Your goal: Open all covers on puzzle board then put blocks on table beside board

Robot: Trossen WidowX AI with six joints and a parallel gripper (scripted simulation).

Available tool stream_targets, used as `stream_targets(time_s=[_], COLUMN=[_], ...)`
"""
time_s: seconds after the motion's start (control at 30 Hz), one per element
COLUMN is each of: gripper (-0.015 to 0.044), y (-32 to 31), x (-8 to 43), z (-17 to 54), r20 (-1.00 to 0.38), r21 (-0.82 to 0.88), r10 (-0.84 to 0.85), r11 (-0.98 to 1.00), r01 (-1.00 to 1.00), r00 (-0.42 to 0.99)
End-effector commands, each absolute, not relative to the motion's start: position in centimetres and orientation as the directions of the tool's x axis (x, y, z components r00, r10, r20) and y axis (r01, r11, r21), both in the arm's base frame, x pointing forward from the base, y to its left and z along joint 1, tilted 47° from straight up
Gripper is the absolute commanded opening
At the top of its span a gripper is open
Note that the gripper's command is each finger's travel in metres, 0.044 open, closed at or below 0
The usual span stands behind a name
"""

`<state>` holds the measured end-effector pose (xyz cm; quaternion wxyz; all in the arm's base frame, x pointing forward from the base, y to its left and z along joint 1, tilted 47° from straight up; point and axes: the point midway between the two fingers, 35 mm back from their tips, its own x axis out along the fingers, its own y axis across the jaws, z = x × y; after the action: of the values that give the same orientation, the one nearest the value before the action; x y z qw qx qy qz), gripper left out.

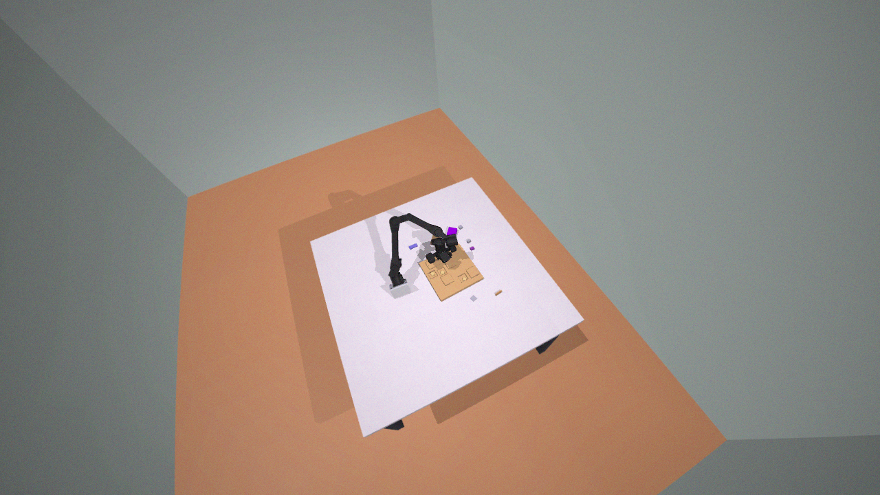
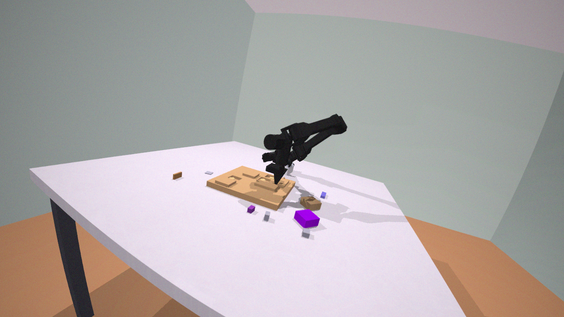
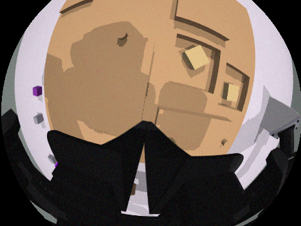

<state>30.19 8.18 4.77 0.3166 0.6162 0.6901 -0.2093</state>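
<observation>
The wooden puzzle board (image 1: 443, 294) (image 2: 240, 194) lies on the table. My gripper (image 2: 276, 183) (image 3: 146, 125) is shut and empty, its tips low over the seam between a large cover (image 2: 266, 184) (image 3: 103, 78) and a smaller cover (image 3: 185, 129); contact is unclear. Two pale blocks show in open wells: one block (image 3: 197, 57) and another block (image 3: 232, 91). A third pale block (image 1: 463, 278) sits in a well near the far end from the gripper. Two more covers, one cover (image 1: 447, 280) (image 2: 250, 174) and another cover (image 1: 472, 271) (image 2: 225, 182), flank that well. Whatever lies under the large cover is hidden.
A purple box (image 1: 452, 230) (image 2: 306, 218), a brown box (image 2: 310, 203), a blue block (image 1: 412, 246) (image 2: 323, 194) and a small purple cube (image 2: 251, 208) (image 3: 37, 91) lie around the board. Grey pieces are nearby. An orange-brown piece (image 1: 498, 292) (image 2: 177, 175) lies farther off.
</observation>
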Motion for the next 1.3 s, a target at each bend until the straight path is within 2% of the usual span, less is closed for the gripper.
stream_targets(time_s=[0.0, 1.27], gripper=[0.0000, 0.0000], y=[8.6, 9.9], x=[30.0, 33.6], z=[4.4, 5.1], r20=[-0.690, -0.689], r21=[0.096, 0.098], r10=[0.722, 0.723], r11=[0.150, 0.150], r01=[0.984, 0.984], r00=[-0.043, -0.042])
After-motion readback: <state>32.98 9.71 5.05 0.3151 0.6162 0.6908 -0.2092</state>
